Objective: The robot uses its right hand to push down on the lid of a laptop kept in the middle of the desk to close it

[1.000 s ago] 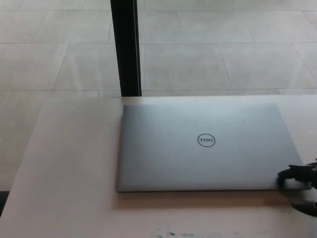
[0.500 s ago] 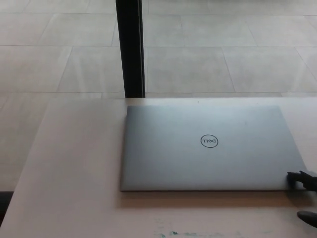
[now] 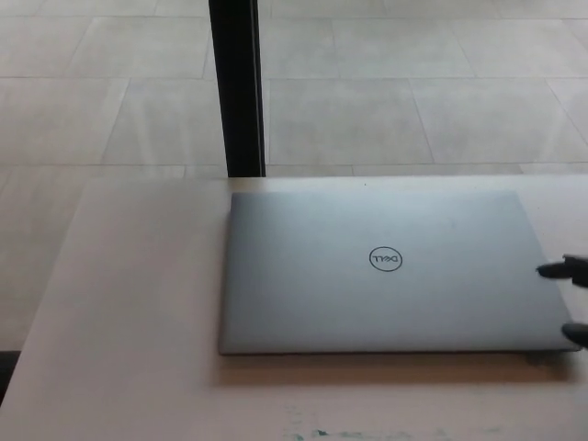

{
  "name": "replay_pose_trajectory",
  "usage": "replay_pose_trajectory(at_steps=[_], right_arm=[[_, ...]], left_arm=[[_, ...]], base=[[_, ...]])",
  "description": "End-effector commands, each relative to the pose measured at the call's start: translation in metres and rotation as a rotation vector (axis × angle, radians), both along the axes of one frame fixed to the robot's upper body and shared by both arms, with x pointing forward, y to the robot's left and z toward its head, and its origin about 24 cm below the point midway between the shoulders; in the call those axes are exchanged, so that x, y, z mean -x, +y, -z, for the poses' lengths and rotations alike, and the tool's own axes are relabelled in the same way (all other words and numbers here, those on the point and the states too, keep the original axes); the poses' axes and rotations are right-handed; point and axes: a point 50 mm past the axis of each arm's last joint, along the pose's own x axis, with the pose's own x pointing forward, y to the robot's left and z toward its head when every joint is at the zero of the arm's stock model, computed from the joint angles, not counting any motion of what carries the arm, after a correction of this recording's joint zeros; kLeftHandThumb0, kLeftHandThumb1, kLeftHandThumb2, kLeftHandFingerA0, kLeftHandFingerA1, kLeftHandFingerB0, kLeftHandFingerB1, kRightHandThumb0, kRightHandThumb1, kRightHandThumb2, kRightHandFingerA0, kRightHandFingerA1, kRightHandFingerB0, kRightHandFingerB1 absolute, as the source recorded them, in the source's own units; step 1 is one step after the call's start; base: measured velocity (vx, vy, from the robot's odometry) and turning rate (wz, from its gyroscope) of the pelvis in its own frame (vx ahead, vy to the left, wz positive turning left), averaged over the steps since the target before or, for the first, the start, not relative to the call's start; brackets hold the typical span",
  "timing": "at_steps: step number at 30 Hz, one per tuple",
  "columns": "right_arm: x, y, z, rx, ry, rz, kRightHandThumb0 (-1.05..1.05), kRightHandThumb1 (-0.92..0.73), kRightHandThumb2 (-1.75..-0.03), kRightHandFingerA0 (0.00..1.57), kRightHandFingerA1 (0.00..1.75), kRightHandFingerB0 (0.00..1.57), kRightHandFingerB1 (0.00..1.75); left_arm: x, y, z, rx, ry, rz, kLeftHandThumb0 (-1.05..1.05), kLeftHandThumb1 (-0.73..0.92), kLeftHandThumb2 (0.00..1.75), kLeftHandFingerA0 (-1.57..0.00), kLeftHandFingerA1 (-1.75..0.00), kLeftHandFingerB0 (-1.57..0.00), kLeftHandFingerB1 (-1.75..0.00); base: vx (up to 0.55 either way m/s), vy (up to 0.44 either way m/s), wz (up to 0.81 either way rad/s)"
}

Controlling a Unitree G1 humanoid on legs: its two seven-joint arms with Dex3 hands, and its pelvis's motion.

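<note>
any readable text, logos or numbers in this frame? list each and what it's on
"DELL": round logo in the middle of the closed laptop lid, seen upside down from the head view.
Greenish marks on the desk near the bottom edge: too blurred to read, and may not be text at all.
Nothing else readable: none on the black post, the floor tiles, or the right hand at the picture's right edge.

Black vertical post (image 3: pixel 236 87) — pale tiled floor (image 3: pixel 413 83) behind, teal smudges (image 3: pixel 317 432) at near edge
</note>
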Motion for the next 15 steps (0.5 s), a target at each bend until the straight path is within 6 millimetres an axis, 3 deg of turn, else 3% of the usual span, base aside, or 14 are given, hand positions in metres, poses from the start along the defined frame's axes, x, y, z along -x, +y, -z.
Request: replay_pose_trajectory(at_steps=[1, 2, 5, 6, 7, 8, 9, 10, 11, 12, 13, 14, 15], right_arm=[[0.004, -0.017, -0.067, -0.143, -0.147, -0.005, -0.74, -0.74, -1.12, 0.36, 0.58, 0.31, 0.51], [0.01, -0.026, -0.088, -0.171, -0.197, 0.034, -0.73, -0.88, -0.67, 0.38, 0.47, 0.4, 0.36], [0.018, -0.038, -0.105, -0.205, -0.254, 0.061, -0.72, -0.87, -0.66, 0.39, 0.5, 0.42, 0.38], [0.031, -0.058, -0.119, -0.179, -0.293, 0.137, -0.74, -0.9, -0.67, 0.35, 0.47, 0.39, 0.37], [0.039, -0.07, -0.122, -0.178, -0.327, 0.17, -0.73, -0.74, -1.11, 0.32, 0.56, 0.31, 0.51], [0.045, -0.079, -0.124, -0.186, -0.361, 0.188, -0.69, -0.87, -0.66, 0.38, 0.47, 0.41, 0.41], [0.052, -0.09, -0.124, -0.188, -0.388, 0.229, -0.64, -0.69, -1.11, 0.35, 0.6, 0.29, 0.53], [0.055, -0.094, -0.124, -0.187, -0.393, 0.243, -0.64, -0.69, -1.11, 0.35, 0.6, 0.29, 0.53], [0.064, -0.106, -0.123, -0.199, -0.425, 0.287, -0.69, -0.87, -0.66, 0.4, 0.5, 0.42, 0.41], [0.074, -0.12, -0.12, -0.236, -0.436, 0.358, -0.7, -0.7, -1.11, 0.39, 0.62, 0.32, 0.52], [0.091, -0.143, -0.11, -0.306, -0.461, 0.459, -0.78, -0.89, -0.66, 0.41, 0.65, 0.45, 0.46], [0.099, -0.151, -0.107, -0.332, -0.473, 0.497, -0.78, -0.89, -0.66, 0.41, 0.65, 0.45, 0.46], [0.115, -0.173, -0.094, -0.45, -0.497, 0.616, -0.84, -0.7, -1.16, 0.54, 0.84, 0.42, 0.63]], left_arm=[[0.003, 0.008, -0.006, -0.018, 0.013, 0.0, -1.01, 0.92, 0.98, -0.22, -0.89, -0.16, -0.67], [0.003, 0.008, -0.006, -0.015, 0.009, -0.004, -1.01, 0.92, 0.96, -0.23, -0.94, -0.17, -0.71], [0.004, 0.008, -0.005, -0.013, 0.015, -0.002, -1.02, 0.92, 0.98, -0.22, -0.91, -0.15, -0.67], [0.006, 0.008, -0.005, -0.014, 0.022, -0.021, -1.03, 0.92, 0.93, -0.22, -0.89, -0.16, -0.66], [0.007, 0.008, -0.005, -0.011, 0.024, -0.04, -1.03, 0.92, 0.92, -0.23, -0.89, -0.17, -0.67], [0.007, 0.008, -0.004, -0.009, 0.022, -0.037, -1.02, 0.92, 0.91, -0.22, -0.89, -0.16, -0.68], [0.008, 0.008, -0.004, -0.01, 0.02, -0.035, -1.02, 0.92, 0.92, -0.22, -0.91, -0.17, -0.7], [0.008, 0.008, -0.004, -0.012, 0.02, -0.035, -1.02, 0.92, 0.92, -0.22, -0.91, -0.17, -0.7], [0.008, 0.007, -0.003, -0.01, 0.015, -0.028, -1.0, 0.92, 0.9, -0.23, -0.92, -0.18, -0.71], [0.008, 0.008, -0.003, -0.01, 0.019, -0.031, -1.0, 0.92, 0.9, -0.24, -0.94, -0.2, -0.73], [0.008, 0.008, -0.003, -0.015, 0.022, -0.023, -0.97, 0.82, 1.2, -0.26, -0.83, -0.23, -0.7], [0.01, 0.008, -0.003, -0.016, 0.024, -0.021, -0.97, 0.82, 1.2, -0.26, -0.83, -0.23, -0.7], [0.011, 0.008, -0.003, -0.016, 0.028, -0.015, -1.02, 0.92, 0.92, -0.22, -0.89, -0.16, -0.67]], base=[[0.0, 0.0, 0.0], [0.0, 0.0, 0.0], [0.0, 0.0, 0.0], [0.0, 0.0, 0.0], [0.0, 0.0, 0.0], [0.0, 0.0, 0.0], [0.0, 0.0, 0.0], [0.0, 0.0, 0.0], [0.0, 0.0, 0.0], [0.0, 0.0, 0.0], [0.0, 0.0, 0.0], [0.0, 0.0, 0.0], [0.0, 0.0, 0.0]])
